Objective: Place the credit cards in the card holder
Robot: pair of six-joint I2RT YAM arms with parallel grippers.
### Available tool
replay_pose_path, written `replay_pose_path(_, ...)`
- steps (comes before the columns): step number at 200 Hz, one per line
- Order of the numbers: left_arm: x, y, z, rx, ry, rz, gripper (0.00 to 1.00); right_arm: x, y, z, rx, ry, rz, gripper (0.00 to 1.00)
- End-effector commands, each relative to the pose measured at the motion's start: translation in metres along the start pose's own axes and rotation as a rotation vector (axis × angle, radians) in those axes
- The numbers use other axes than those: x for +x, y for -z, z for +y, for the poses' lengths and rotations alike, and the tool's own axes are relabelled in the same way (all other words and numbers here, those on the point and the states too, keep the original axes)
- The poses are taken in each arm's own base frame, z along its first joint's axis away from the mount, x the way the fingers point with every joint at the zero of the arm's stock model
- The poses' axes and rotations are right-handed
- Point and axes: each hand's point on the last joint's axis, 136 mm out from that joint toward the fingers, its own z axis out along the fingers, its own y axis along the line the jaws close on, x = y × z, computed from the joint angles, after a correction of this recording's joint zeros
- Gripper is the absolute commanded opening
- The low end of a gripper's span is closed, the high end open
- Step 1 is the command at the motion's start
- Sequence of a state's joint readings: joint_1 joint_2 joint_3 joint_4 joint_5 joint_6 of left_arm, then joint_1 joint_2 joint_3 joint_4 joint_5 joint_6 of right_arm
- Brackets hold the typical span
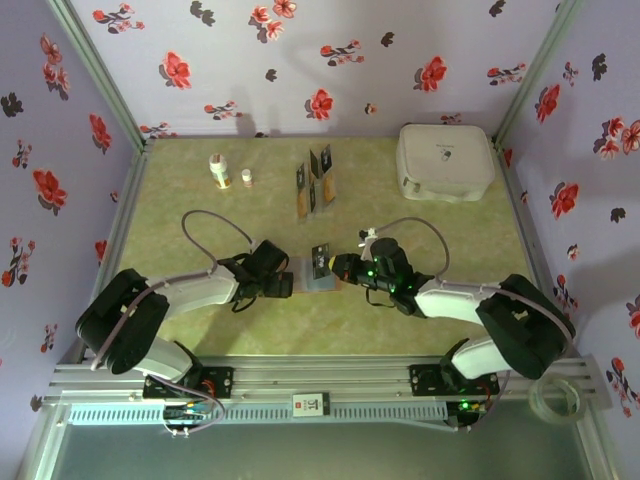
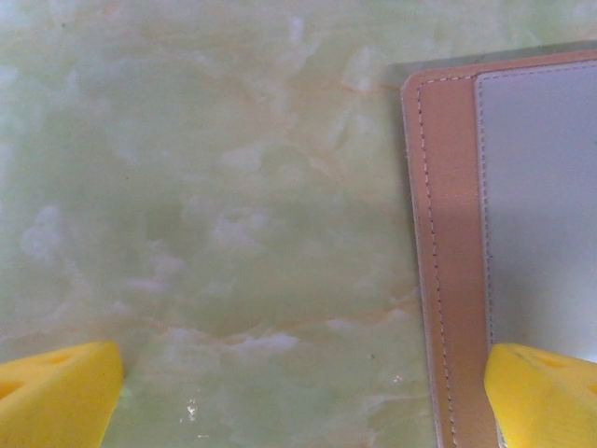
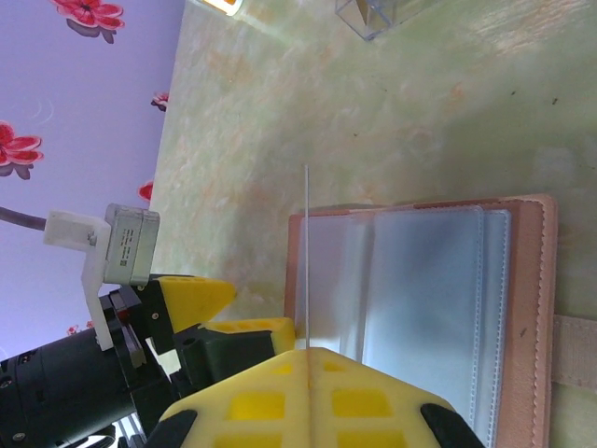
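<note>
The right gripper, shut on one credit card, holds it over the open card holder in the middle of the table, with the left gripper wide open beside it; next, I think, the card must slide inside.

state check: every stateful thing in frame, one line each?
card holder: open, lying flat.
credit card: pinched edge-on in right hand.
right hand: shut on credit card.
left hand: open, at holder's edge.
white case: closed.
card rack: cards standing in it.
</note>
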State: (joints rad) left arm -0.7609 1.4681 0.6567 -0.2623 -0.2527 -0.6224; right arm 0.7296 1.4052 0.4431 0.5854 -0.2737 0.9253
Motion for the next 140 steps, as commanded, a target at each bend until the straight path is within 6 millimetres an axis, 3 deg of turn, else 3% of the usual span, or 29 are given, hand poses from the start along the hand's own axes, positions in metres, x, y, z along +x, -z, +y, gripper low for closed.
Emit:
replay_pose_path(1, 0.009, -0.002, 0.013, -0.039, 0.018, 0.01, 1.0, -0.004, -0.002, 0.004, -0.023, 0.027, -0.054, 0.0)
replay_pose_path(140, 0.014, -0.001, 0.017, -0.043, 0.042, 0.012, 1.0, 0.008, -0.018, -0.008, -0.042, 0.016, -0.086, 0.0)
